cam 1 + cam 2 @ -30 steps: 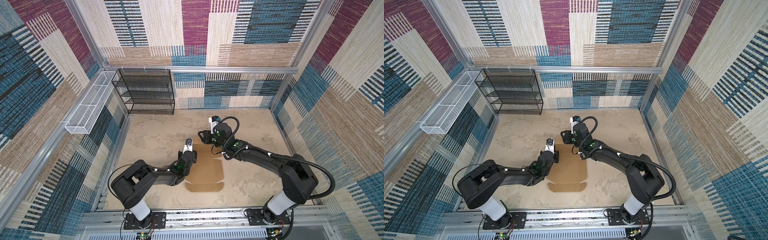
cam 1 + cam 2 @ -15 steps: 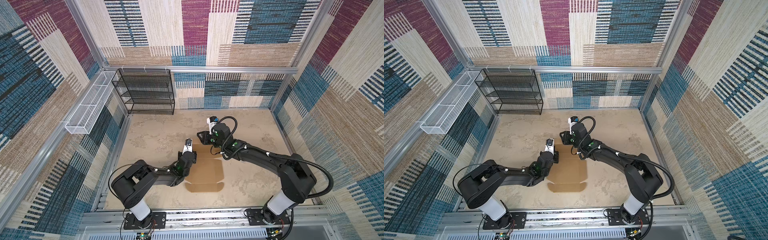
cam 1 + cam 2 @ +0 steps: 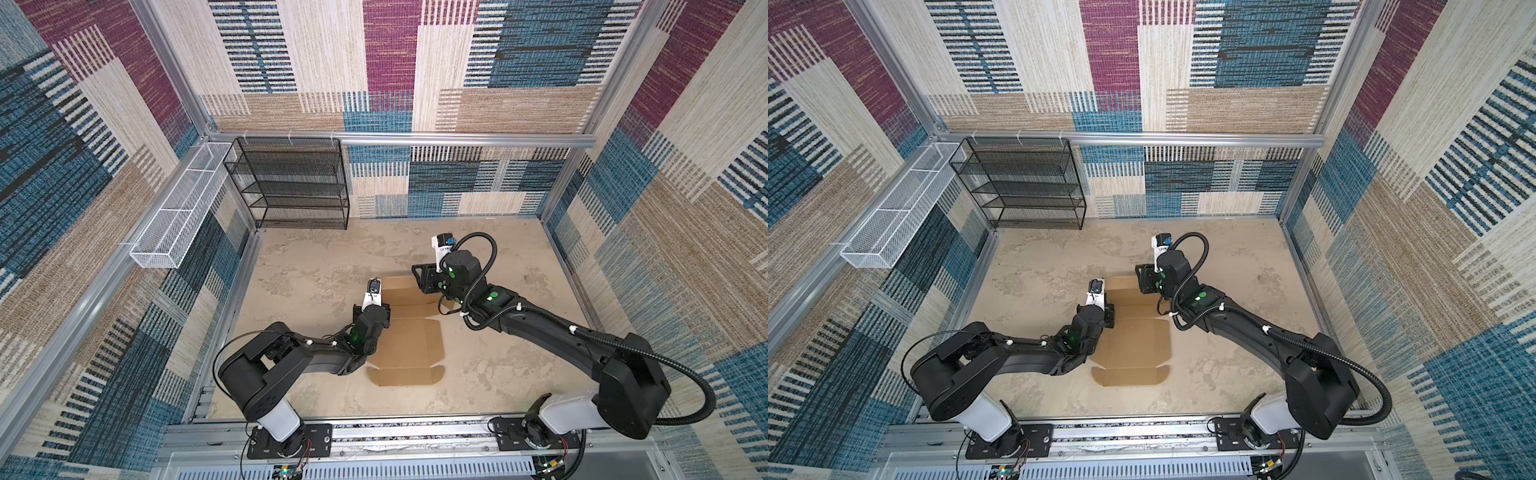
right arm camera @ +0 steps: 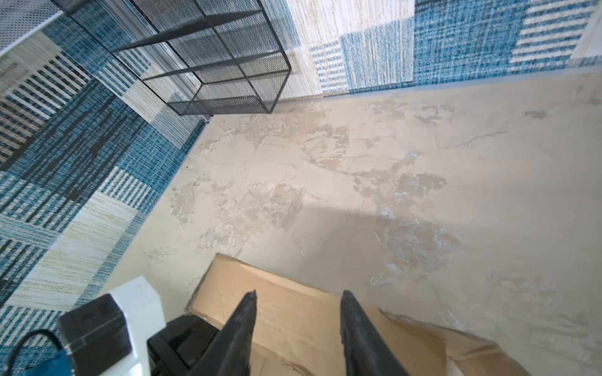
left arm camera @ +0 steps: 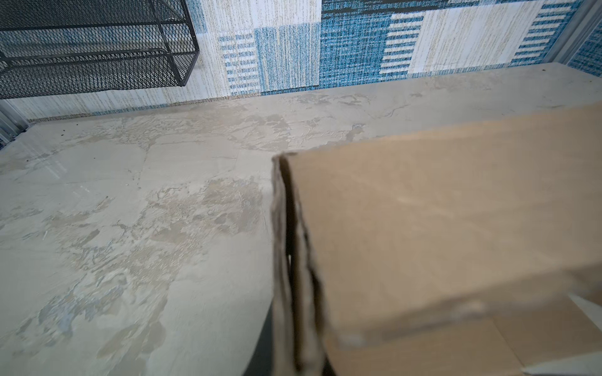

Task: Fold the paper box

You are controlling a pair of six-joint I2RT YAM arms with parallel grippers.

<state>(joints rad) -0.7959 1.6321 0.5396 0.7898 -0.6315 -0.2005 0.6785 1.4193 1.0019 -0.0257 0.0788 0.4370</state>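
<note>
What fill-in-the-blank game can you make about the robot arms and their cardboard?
1. The paper box lying between the two arms is made of plain ___ cardboard.
2. The right gripper hangs over the box with its jaws ___ and nothing between them.
3. The mesh shelf in the far corner is coloured ___.
4. The wire basket on the side wall is coloured ___.

Missing words: brown, open, black, white.
</note>
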